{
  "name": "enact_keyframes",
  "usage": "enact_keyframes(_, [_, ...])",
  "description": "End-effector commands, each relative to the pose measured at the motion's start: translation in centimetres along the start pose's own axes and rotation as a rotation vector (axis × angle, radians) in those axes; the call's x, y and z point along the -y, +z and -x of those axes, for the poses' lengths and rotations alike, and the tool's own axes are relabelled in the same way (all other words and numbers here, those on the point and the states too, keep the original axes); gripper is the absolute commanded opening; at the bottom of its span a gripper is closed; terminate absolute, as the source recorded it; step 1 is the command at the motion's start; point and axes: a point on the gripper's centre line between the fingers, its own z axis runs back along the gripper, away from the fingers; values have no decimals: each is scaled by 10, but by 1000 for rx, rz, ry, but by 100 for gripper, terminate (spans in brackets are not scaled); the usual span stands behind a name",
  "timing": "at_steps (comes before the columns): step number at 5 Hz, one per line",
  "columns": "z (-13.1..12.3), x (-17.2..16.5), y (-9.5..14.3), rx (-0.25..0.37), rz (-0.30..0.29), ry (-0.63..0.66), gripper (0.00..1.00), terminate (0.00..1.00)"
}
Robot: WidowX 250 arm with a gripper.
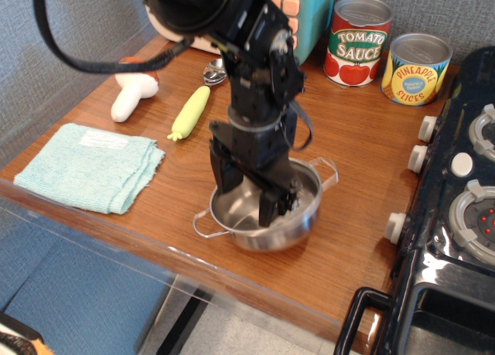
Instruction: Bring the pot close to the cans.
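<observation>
While the tomato sauce can [357, 42] and pineapple can [416, 68] stood close together at the desk's [363, 150] far edge, the end effector [247, 202] reached into the pot [267, 213] near the front, fingers spread, gripping nothing visible.

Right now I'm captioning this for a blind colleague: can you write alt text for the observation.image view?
A black robot claw reaches down into a shiny steel pot at the front of a wooden counter. Two cans, tomato sauce and pineapple slices, stand far behind it by the back wall.
</observation>
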Motion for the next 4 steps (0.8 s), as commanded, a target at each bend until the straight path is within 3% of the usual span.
enact_keyframes(1, [-12, -4, 39, 132, 16, -19, 100, 0])
enact_keyframes(2, [-19, -7, 65, 210, 24, -12, 100, 0])
enact_keyframes(3, [-22, -24, 72, 219, 15, 34, 100, 0])
enact_keyframes(4, [-17, -46, 42, 119, 4, 96, 100, 0])
